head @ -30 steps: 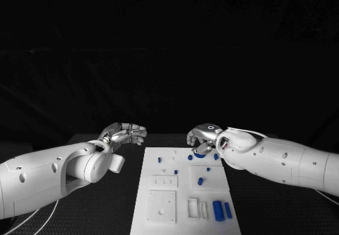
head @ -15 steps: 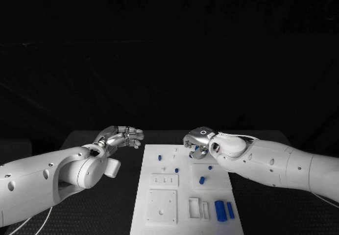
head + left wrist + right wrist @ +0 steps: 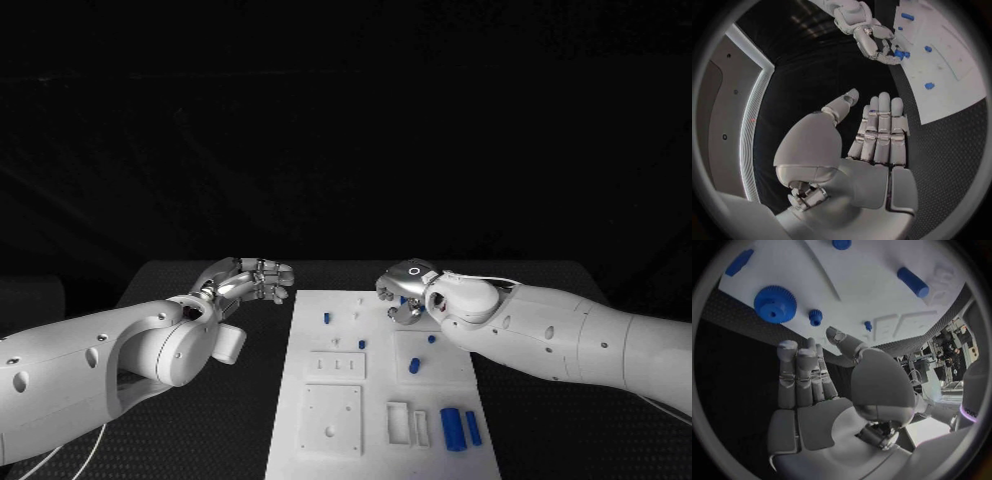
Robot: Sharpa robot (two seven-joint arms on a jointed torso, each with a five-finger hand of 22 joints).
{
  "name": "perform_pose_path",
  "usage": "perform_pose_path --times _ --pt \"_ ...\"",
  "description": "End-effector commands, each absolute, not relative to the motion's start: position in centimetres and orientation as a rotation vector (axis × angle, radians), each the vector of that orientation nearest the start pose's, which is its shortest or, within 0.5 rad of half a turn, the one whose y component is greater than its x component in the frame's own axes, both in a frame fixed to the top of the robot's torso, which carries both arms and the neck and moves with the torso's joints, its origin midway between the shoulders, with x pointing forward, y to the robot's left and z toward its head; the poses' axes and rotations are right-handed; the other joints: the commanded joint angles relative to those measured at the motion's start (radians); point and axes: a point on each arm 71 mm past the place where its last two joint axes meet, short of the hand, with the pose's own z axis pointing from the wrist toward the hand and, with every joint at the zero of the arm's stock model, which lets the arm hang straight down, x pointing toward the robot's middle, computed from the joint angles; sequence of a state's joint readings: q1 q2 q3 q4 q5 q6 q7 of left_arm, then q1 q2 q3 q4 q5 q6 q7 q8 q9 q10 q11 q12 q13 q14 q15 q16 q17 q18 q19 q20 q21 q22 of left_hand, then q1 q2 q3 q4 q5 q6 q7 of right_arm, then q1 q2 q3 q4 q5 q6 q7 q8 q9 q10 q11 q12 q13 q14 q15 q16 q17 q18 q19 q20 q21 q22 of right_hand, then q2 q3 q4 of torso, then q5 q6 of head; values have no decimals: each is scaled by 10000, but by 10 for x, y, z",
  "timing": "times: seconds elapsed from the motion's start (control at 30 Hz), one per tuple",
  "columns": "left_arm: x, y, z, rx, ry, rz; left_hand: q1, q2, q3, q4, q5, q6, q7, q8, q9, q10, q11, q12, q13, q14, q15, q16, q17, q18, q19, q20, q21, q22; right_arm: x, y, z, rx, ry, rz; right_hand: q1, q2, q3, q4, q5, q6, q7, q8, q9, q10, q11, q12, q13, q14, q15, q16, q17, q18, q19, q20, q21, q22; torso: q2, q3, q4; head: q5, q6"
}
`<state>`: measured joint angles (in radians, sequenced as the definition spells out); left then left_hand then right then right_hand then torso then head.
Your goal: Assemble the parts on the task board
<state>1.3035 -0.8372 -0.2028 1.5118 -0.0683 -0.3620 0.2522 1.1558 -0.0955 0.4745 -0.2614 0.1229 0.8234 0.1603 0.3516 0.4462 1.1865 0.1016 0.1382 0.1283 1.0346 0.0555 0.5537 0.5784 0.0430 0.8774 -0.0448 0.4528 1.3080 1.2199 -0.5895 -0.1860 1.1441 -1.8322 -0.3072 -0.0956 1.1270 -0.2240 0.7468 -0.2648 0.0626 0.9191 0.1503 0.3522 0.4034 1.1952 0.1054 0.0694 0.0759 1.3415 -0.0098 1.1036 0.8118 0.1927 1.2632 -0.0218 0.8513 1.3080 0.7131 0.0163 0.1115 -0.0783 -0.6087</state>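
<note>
Task board (image 3: 378, 400) sits mid-worktop (image 3: 173, 290), long axis running away from the robot.

Left hand (image 3: 251, 280) hovers over the dark worktop just off the board's far left corner, not touching the board. In the left wrist view its fingers (image 3: 882, 127) lie straight and side by side, thumb apart, nothing in them.

Right hand (image 3: 402, 295) is over the board's far end, near the right side. In the right wrist view its fingers (image 3: 798, 372) are extended, thumb apart, palm empty. Holding nothing.

Blue gear (image 3: 775, 304) lies flat on the board just beyond the right hand's fingertips, close to the board edge; the left wrist view shows it right at that hand's fingers, contact can't be told. A small blue toothed pinion (image 3: 816, 316) stands just beside the gear.

Other parts on the board: small blue peg (image 3: 327, 320) at far left, blue pin (image 3: 413, 366) mid-board, two blue cylinders (image 3: 459, 428) lying side by side at the near right. White recessed block (image 3: 330, 421) at near left.
</note>
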Motion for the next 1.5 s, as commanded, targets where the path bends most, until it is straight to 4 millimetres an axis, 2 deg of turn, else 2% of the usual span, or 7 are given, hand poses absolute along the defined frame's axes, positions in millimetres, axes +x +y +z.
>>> perform_pose_path --times 0.03,0.57,0.8,1.07,1.17,1.4,1.5 --pt "489 212 -195 -10539 16295 -13456 -112 -19 -4 -57 17 17 68 -36 -9 5 51 -64 -16 -12 6 -42 18 185 -82 7 46 220 532 -179 -243 -6114 16366 2744 15 -100 74 20 -51 -66 -7 -68 -10 -89 -4 -40 -13 -67 12 57 -23 691 73 -41 28 220 87 3 25 -26 5" --pt "490 212 -195 -10539 16313 -13452 -161 -17 20 -66 11 16 88 -56 -11 10 60 -102 -14 -13 7 -52 41 188 -96 7 68 219 532 -185 -252 -6180 16727 2536 -13 -89 93 69 -70 -15 -21 -51 -11 -34 -19 -4 -13 -93 -2 112 -87 691 45 -24 71 213 277 29 32 -44 19" --pt "490 212 -195 -10545 16313 -13449 -168 -18 22 -67 10 15 91 -59 -11 10 62 -108 -14 -13 7 -53 44 189 -98 8 71 219 531 -184 -255 -6203 16774 2559 -18 -68 98 79 -70 11 -26 -40 -8 1 -30 10 -7 -99 -12 127 -105 691 37 -20 83 212 345 55 35 -16 40" --pt "490 212 -195 -10546 16325 -13444 -201 -12 34 -62 9 13 106 -70 -12 14 69 -128 -12 -12 7 -58 57 189 -103 9 83 217 532 -185 -256 -6227 16783 2510 9 121 217 140 -108 239 -67 62 34 297 -130 101 54 -136 -110 214 -217 691 10 -9 160 206 400 57 28 -22 66" --pt "490 212 -195 -10545 16339 -13451 -225 -10 39 -56 8 10 118 -78 -12 15 74 -141 -12 -11 8 -61 64 189 -106 10 91 217 532 -184 -256 -6290 16738 2528 -11 292 317 218 -125 397 -108 143 77 500 -198 173 105 -154 -174 246 -263 691 -5 -4 193 205 421 62 19 -12 73" --pt "491 210 -196 -10540 16357 -13450 -253 -5 48 -50 9 5 134 -90 -14 16 80 -159 -11 -11 8 -65 74 191 -110 9 101 216 531 -181 -255 -6383 16573 2546 -99 599 468 246 -139 866 -317 422 262 1055 -406 377 276 -181 -375 347 -343 691 6 -19 361 226 466 64 15 -27 105" --pt "491 211 -196 -10543 16361 -13445 -256 -7 52 -51 9 4 137 -92 -14 16 81 -163 -11 -12 8 -67 77 192 -112 9 103 216 531 -182 -254 -6419 16452 2412 -96 666 504 130 -136 1116 -440 571 374 1334 -529 480 371 -196 -498 409 -362 691 1 -71 459 229 483 63 20 -36 124"
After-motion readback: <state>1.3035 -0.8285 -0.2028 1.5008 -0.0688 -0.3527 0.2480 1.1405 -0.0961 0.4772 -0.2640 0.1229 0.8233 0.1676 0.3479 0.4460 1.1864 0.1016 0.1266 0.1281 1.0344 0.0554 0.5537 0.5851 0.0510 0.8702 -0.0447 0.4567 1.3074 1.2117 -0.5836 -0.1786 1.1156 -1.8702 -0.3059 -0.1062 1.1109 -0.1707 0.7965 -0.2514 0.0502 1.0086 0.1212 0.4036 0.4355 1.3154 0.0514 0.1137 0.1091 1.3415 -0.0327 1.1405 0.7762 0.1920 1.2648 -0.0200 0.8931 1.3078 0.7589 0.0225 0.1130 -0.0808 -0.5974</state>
